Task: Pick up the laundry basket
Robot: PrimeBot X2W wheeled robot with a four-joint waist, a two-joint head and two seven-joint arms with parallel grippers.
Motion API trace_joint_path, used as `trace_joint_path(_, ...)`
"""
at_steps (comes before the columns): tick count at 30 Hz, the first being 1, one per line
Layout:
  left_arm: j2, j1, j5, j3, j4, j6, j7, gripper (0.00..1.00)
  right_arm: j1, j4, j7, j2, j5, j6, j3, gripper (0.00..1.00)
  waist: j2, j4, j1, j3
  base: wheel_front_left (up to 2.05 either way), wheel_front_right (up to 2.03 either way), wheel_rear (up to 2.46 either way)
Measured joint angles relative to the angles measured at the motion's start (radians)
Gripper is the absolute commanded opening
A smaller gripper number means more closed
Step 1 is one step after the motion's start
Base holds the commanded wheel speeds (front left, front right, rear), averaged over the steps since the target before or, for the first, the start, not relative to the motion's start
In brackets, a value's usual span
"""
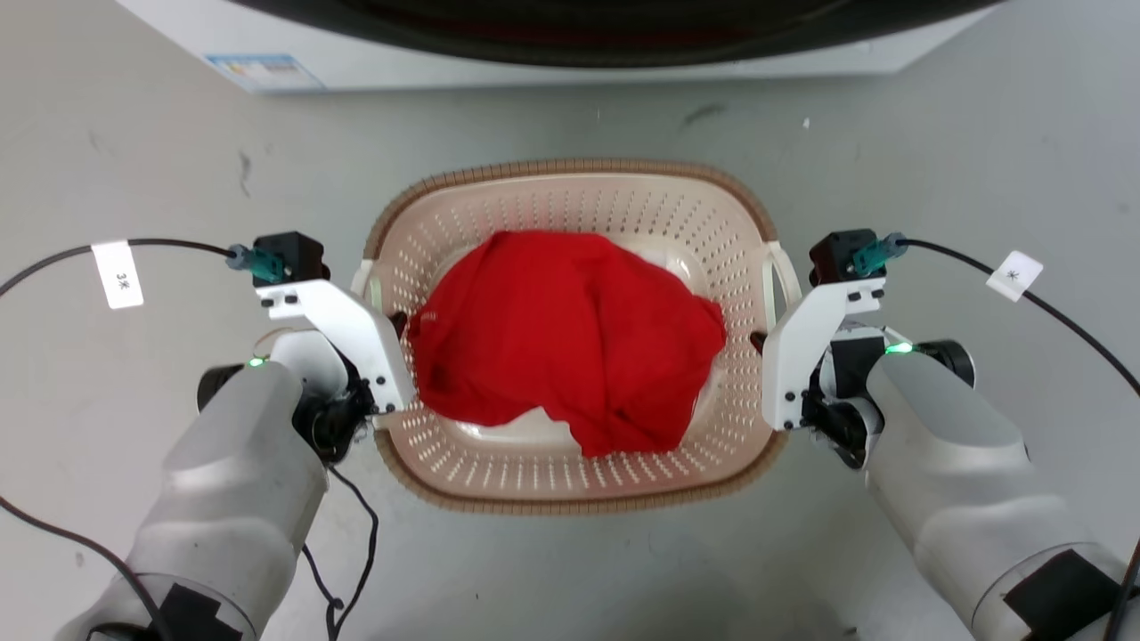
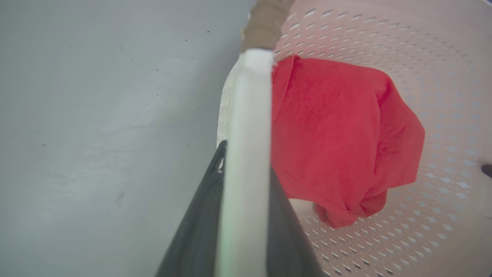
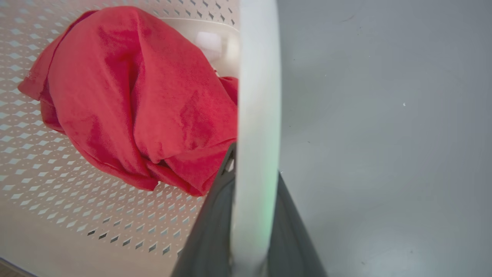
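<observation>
**Lower corners of the head view:** pale left forearm (image 1: 232, 481) and right forearm (image 1: 962, 445), each trailing a tagged cable (image 1: 116, 276).

**Left gripper** (image 2: 246, 165): dark fingers closed on either side of the white left handle (image 2: 250, 96), which runs up the middle of the left wrist view.

**Right gripper** (image 3: 255, 161): likewise clamped on the white right handle (image 3: 259, 77), at the centre of the right wrist view.

**Laundry basket** (image 1: 570, 191): centre of the head view, between the two grippers. Pink-beige perforated walls, brown woven-look rim. It appears to sit level on the grey floor (image 1: 134, 133); no lift is evident.

**Red garment** (image 1: 561, 338): a loose heap in the middle of the basket, lying slightly toward the left wall.

**White appliance** (image 1: 445, 71): top edge of the head view, beyond the basket and apart from it.

**Hazards, as judged:**
- Each grip is narrow and on smooth plastic, so a handle could slide through the fingers once it takes the load.
- If one arm rises ahead of the other, the basket would tilt and the garment could slump toward the low side.
- A slack cable could snag.
</observation>
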Motion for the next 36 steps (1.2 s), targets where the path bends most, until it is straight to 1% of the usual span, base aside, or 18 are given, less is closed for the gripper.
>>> trace_joint_path(13,-0.012,0.081,-0.113,-0.064,0.034,0.004,0.174,0.0,0.067,0.031,0.236,-0.001,0.095,0.0,0.026,0.0,0.0,0.011,-0.0001,-0.286,0.0,0.0,0.0)
trace_joint_path(20,-0.022,0.101,-0.154,-0.078,0.061,0.004,0.24,0.0,0.076,0.041,0.297,-0.005,0.116,0.0,0.029,0.0,0.0,0.017,-0.0002,-0.428,0.0,0.0,0.0)
trace_joint_path(25,-0.027,0.099,-0.17,-0.088,0.069,0.004,0.276,0.0,0.076,0.05,0.339,-0.01,0.131,0.0,0.025,0.0,0.0,0.023,-0.0003,-0.503,0.0,0.0,0.0)
trace_joint_path(30,-0.033,0.095,-0.181,-0.097,0.082,0.004,0.304,0.0,0.078,0.059,0.391,-0.01,0.146,0.0,0.013,0.0,-0.0001,0.024,-0.0003,-0.553,0.0,0.0,0.0)
trace_joint_path(36,-0.044,0.128,-0.199,-0.114,0.098,0.004,0.335,0.0,0.136,0.069,0.467,-0.011,0.162,0.0,-0.016,0.0,0.0,0.016,-0.0002,-0.616,0.0,0.0,0.0)
